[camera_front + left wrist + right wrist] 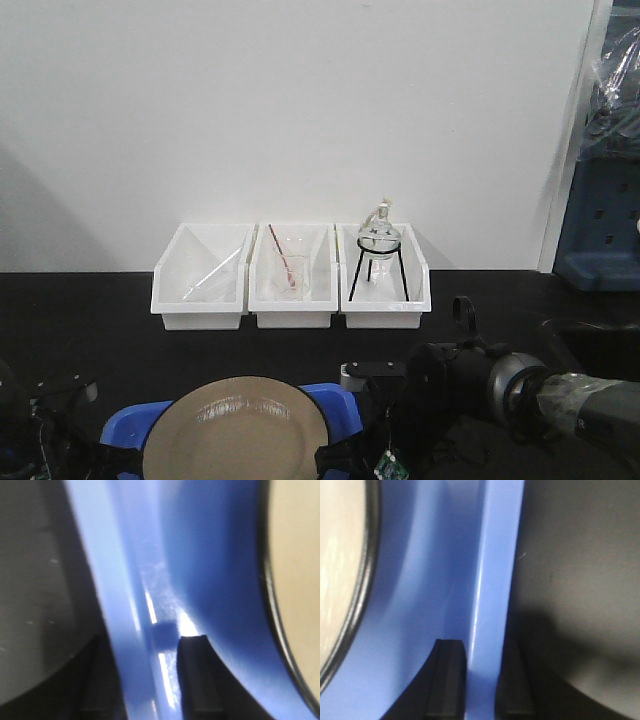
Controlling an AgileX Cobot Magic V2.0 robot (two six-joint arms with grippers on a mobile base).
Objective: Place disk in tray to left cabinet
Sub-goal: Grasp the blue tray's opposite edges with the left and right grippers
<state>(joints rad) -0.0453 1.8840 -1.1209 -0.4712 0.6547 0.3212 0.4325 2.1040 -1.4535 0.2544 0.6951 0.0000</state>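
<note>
The glossy round tan disk (238,430) lies loose on the flat blue plastic tray (335,400) at the black table's (100,340) near edge. Left pincer (150,650) and right pincer (481,647) clamp opposite tray rims; likely slippery and breakable, so carry level.

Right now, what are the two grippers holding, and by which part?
Both hold the tray: the left gripper pinches its left rim, the right gripper its right rim. The disk just rests in the tray, ungripped.

disk (236,430): the bottom edge is cutting off its near part for you.
tray (340,405): you are seeing only corners beside the disk.
</note>
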